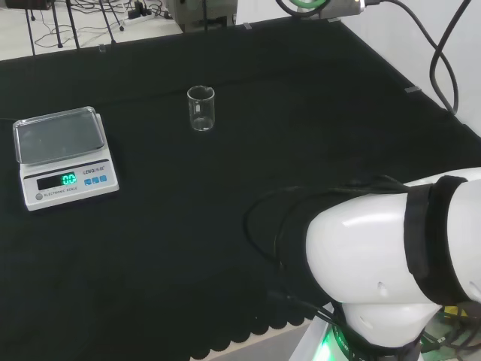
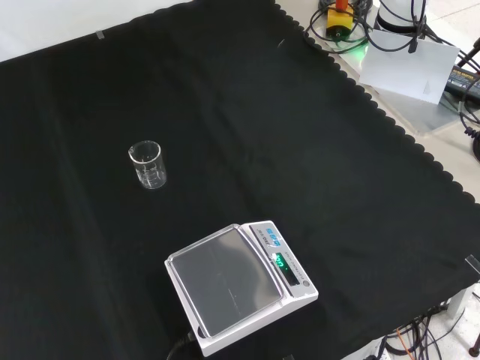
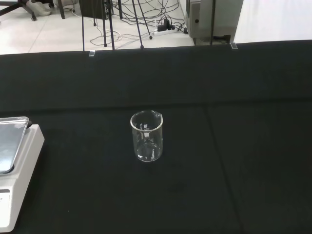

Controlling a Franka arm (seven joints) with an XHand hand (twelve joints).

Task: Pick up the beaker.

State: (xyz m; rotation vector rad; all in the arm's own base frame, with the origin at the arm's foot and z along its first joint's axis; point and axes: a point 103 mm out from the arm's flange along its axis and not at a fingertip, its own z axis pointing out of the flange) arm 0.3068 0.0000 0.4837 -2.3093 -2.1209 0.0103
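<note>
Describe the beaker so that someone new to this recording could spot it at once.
On the black cloth in the front view, find the white scale near the lower edge. Up and to its left stands the beaker, upright and alone. It is small, clear glass and looks empty, unlike the opaque, flat scale.

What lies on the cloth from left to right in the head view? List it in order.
Scale → beaker → the arm's white link.
</note>
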